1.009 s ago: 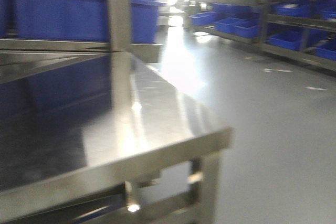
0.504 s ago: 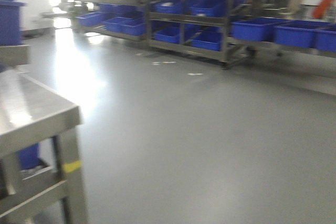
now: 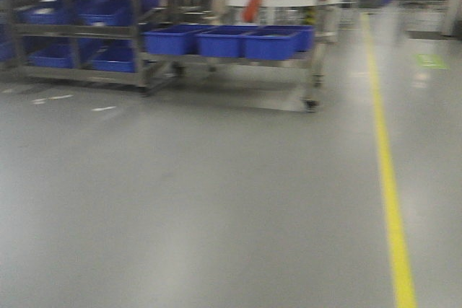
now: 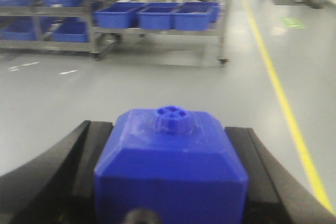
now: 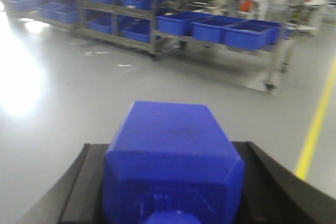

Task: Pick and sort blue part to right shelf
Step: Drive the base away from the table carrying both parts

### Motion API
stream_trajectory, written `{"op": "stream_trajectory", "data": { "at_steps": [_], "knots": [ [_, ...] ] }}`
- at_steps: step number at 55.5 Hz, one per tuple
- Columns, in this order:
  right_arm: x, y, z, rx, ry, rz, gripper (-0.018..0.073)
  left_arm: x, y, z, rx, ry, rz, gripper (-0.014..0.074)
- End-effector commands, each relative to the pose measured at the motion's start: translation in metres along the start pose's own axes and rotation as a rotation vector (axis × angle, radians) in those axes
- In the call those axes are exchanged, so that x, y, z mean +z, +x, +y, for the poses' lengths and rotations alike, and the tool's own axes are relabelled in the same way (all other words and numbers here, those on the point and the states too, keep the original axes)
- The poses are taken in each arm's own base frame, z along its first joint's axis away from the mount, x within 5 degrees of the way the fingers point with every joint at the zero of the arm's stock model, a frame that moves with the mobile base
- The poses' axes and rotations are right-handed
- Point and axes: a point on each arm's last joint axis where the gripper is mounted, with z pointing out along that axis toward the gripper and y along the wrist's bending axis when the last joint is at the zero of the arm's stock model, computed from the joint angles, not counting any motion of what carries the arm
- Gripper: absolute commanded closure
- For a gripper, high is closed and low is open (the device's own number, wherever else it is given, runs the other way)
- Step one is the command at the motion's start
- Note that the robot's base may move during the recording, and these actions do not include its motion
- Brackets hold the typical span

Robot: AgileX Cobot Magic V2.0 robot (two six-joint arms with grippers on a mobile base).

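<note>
My left gripper point(image 4: 170, 182) is shut on a blue part point(image 4: 170, 156), a blocky piece with a round stub on top, held between its black fingers point(image 4: 63, 171). My right gripper point(image 5: 173, 182) is shut on a second blue part point(image 5: 170, 150), whose stub shows at the bottom of the right wrist view. Both are carried above the grey floor. A metal-framed shelf point(image 3: 231, 55) with blue open-top bins point(image 3: 224, 40) stands across the floor at the back; it also shows in the left wrist view point(image 4: 157, 31) and the right wrist view point(image 5: 226, 43). No gripper shows in the front view.
A second rack of blue bins point(image 3: 65, 34) stands left of the shelf. A yellow floor line point(image 3: 390, 192) runs along the right. White marks point(image 3: 72, 102) lie on the grey floor. More racks point(image 5: 79, 3) stretch to the far left.
The front view has swung right: the steel table and its bins have left the frame, the racks with blue bins have shifted left, and the yellow line has come into view.
</note>
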Motion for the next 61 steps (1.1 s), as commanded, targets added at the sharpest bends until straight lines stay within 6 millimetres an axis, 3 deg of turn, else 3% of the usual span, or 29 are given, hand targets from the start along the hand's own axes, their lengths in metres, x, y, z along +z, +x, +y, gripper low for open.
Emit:
{"op": "stream_trajectory", "data": {
  "at_steps": [1,61],
  "knots": [
    [-0.0057,-0.0156,-0.0001,-0.019,0.002,-0.128,0.0375,-0.0013,-0.0169,-0.0002,0.001,0.0,-0.105,0.0264],
    [-0.0057,-0.0157,-0.0001,-0.019,0.004,-0.129,0.0375,-0.0013,-0.0169,-0.0002,0.001,0.0,-0.105,0.0264]
  ]
}}
